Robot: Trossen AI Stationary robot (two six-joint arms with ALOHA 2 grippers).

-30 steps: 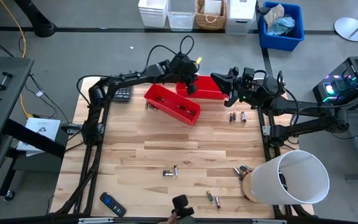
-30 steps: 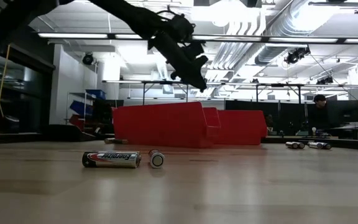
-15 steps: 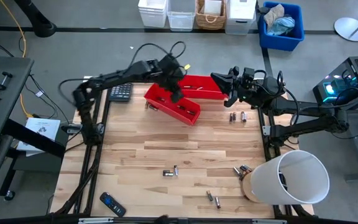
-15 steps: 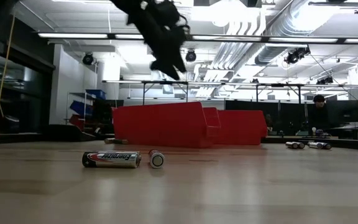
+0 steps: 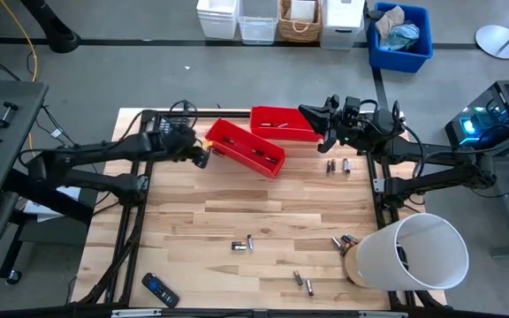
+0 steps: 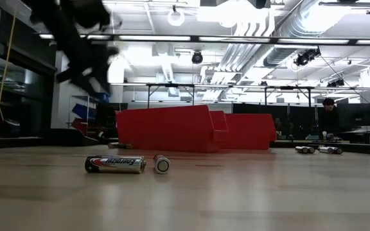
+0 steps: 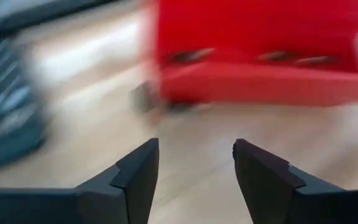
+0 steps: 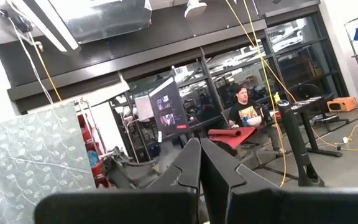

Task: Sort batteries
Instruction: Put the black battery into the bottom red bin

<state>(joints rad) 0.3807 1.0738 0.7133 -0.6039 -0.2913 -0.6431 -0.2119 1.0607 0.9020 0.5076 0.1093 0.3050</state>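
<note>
A pale wooden surface (image 5: 237, 203) carried two red bins and scattered batteries.

The left gripper (image 5: 203, 156) hung in the upper left of the high view, just beside the near red bin (image 5: 246, 147), jaws spread and empty. The right gripper (image 5: 312, 116) sat at upper centre over the far red bin (image 5: 281, 122), jaws clenched on nothing. Batteries (image 5: 243, 244) lay low in the centre, more (image 5: 338, 165) right of the bins, others (image 5: 304, 283) near a white bucket (image 5: 418, 253) at lower right.

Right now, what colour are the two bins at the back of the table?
Red, both bins; clearest in the high view.
</note>
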